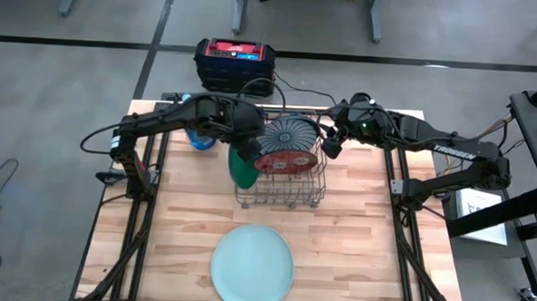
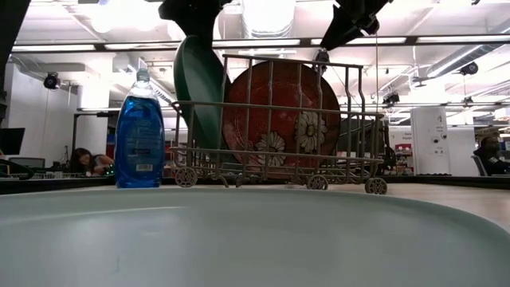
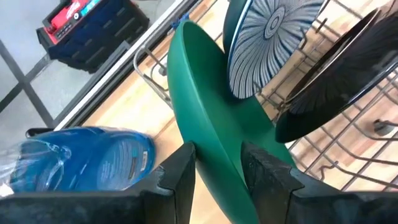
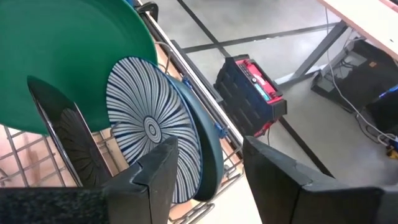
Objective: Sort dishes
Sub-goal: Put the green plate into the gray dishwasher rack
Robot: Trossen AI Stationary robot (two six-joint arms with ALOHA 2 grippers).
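Left claw (image 3: pixel 217 171) pinches green plate (image 3: pixel 205 118) rim; right claw (image 4: pixel 208 168) hangs part-open

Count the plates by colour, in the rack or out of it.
Dark green plate: 1
Pale green plate: 1
White striped plate: 1
Red flowered plate: 1
Dark teal plate: 1
Total: 5

Setting: open-plan robotics lab or workshop. Butcher-block worktop (image 1: pixel 356 227) on bare concrete floor (image 1: pixel 52 114); red-and-black equipment case (image 1: pixel 235 62) behind it. Exposed ceiling ducting (image 2: pixel 267 16), strip lighting, seated person (image 2: pixel 82 159) at distant desks.
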